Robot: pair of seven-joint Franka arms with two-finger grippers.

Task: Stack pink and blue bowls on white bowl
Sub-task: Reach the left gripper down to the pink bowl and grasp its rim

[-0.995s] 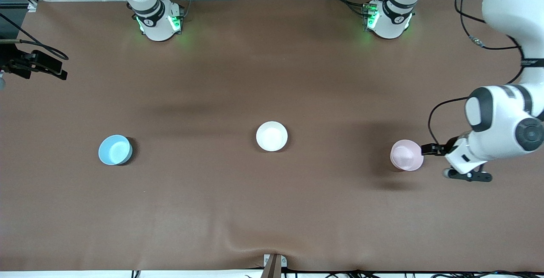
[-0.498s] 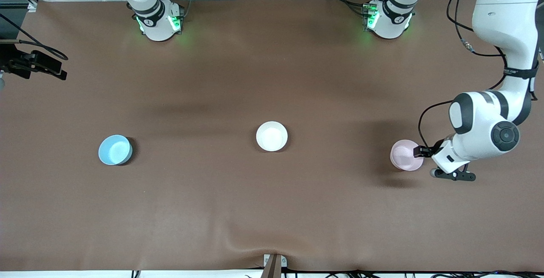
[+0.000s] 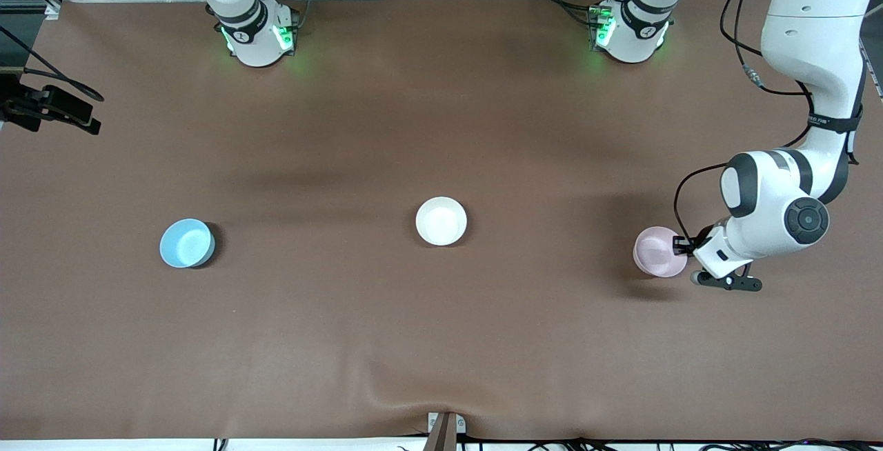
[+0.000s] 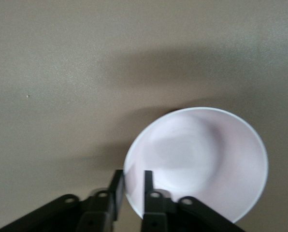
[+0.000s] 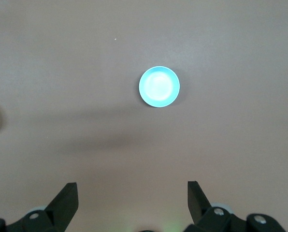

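Closing on pink bowl point(image 3: 659, 251) now; left gripper point(image 3: 681, 247) has dropped lower than a second ago, fingers point(image 4: 117, 186) straddling rim, narrow gap, not clearly clamped yet; bowl hasn't budged, sits toward left arm's edge of worktop; white bowl point(image 3: 441, 221) mid-table, blue bowl point(image 3: 186, 243) toward right arm's edge; right gripper point(image 5: 132, 203) waits up high over blue bowl, spread wide; lift probably next.

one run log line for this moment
left gripper: fingers astride pink bowl rim | right gripper: open, high over blue bowl, waiting | white bowl: nothing stacked on it | stage: grasping pink
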